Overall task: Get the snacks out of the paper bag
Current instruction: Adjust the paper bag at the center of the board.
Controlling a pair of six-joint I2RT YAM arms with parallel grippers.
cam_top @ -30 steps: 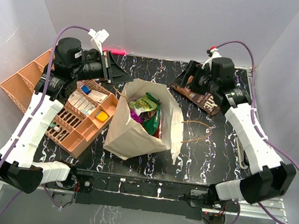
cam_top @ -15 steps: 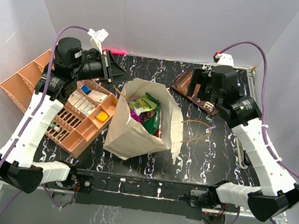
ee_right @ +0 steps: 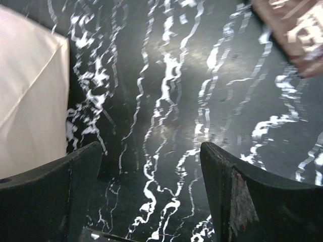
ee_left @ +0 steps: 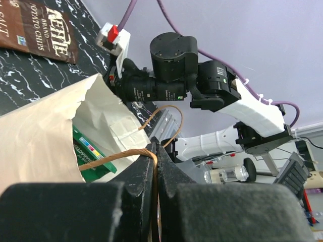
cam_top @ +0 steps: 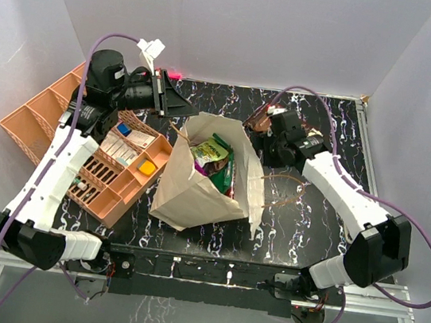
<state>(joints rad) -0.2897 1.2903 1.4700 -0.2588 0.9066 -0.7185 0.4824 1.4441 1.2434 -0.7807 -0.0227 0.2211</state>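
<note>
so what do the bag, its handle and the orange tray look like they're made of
Paper bag: matte cream paper, creased and folded. Handle: thin tan twisted cord, probably paper twine. Orange tray: probably rigid moulded plastic, going by its smooth, slightly shiny finish and thin straight dividers.

Bright, even light fills the overhead view, leaving soft shadows beside the paper bag [cam_top: 195,195]. The right wrist picture looks smeared, probably by motion, and the glossy tabletop [ee_right: 166,101] glints. The left wrist's near fingers [ee_left: 75,212] are dark and unfocused.
</note>
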